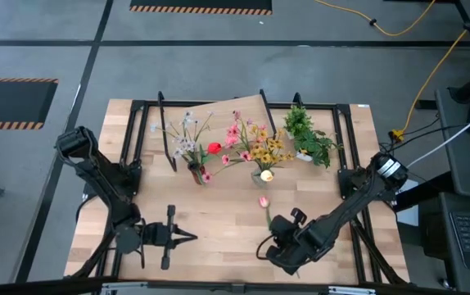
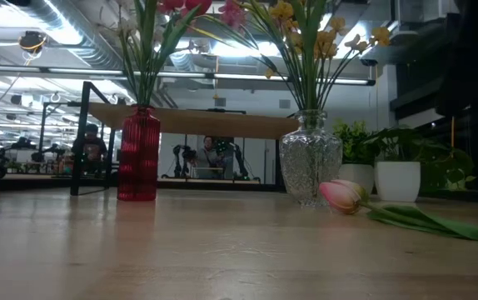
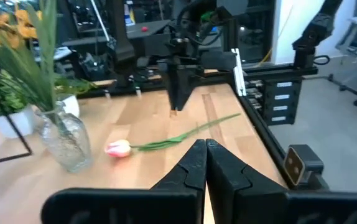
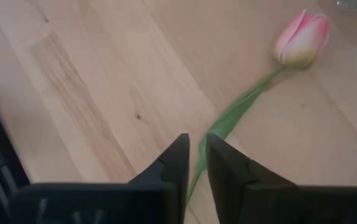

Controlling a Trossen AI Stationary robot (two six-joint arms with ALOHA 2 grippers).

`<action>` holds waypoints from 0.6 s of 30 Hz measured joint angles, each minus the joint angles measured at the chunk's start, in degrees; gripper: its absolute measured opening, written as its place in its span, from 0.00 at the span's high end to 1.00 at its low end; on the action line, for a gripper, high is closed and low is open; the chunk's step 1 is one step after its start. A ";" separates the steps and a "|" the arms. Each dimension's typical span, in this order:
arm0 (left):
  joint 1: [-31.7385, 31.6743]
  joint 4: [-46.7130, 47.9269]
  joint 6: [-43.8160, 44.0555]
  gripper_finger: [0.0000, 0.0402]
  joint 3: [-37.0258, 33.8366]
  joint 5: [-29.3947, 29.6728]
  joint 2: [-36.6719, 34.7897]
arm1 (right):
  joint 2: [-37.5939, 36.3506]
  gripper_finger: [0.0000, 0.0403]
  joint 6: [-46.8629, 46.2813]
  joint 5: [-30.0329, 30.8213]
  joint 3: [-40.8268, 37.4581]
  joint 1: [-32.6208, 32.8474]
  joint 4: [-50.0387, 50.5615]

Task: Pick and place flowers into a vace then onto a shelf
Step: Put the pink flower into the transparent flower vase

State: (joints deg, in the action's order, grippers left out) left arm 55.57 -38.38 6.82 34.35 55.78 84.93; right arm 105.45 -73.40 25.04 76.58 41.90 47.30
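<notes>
The right tool [image 4: 195,163] sits low over the desk [image 1: 219,225], its two dark fingers [image 4: 173,163] set a narrow slit apart, gripping nothing. Directly ahead of its tips lies a pink tulip [image 4: 302,38] flat on the wood. The tulip's thin green stem [image 4: 234,112] runs out from the gap between the fingers, and the closed head points away from the tool, toward the vases; its long axis is at a slant to the tool's reach.

From above, the tulip [image 1: 264,202] lies between the right tool [image 1: 277,243] and a clear glass vase [image 1: 265,174] full of yellow and pink flowers [image 1: 259,147]. Beside that stands a red vase [image 1: 196,173] with pale and pink flowers [image 1: 187,139].

Beyond the vases is the raised light-wood shelf [image 1: 219,115] on black legs, and a potted green plant [image 1: 309,138] in a white pot stands farther off, to the right-arm side.

The left tool [image 1: 187,236] rests well apart on the other side of the desk, its fingers [image 3: 194,168] pressed together and empty, pointing toward the tulip.
</notes>
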 joint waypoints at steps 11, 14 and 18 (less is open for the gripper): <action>-0.67 1.48 1.54 0.99 0.00 -2.55 0.00 | 1.42 0.69 -0.10 0.93 -0.02 -0.44 -2.47; -0.67 1.46 1.54 1.00 0.00 -2.39 0.00 | 2.61 0.65 -0.14 0.92 -0.02 -0.46 -3.77; -0.67 1.45 1.64 0.99 0.00 -2.44 0.00 | 4.58 0.63 -2.59 0.81 -0.04 -0.61 -2.93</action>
State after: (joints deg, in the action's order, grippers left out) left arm 54.89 -36.93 8.46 34.35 53.34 84.93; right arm 110.03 -75.99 25.85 76.53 41.29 44.37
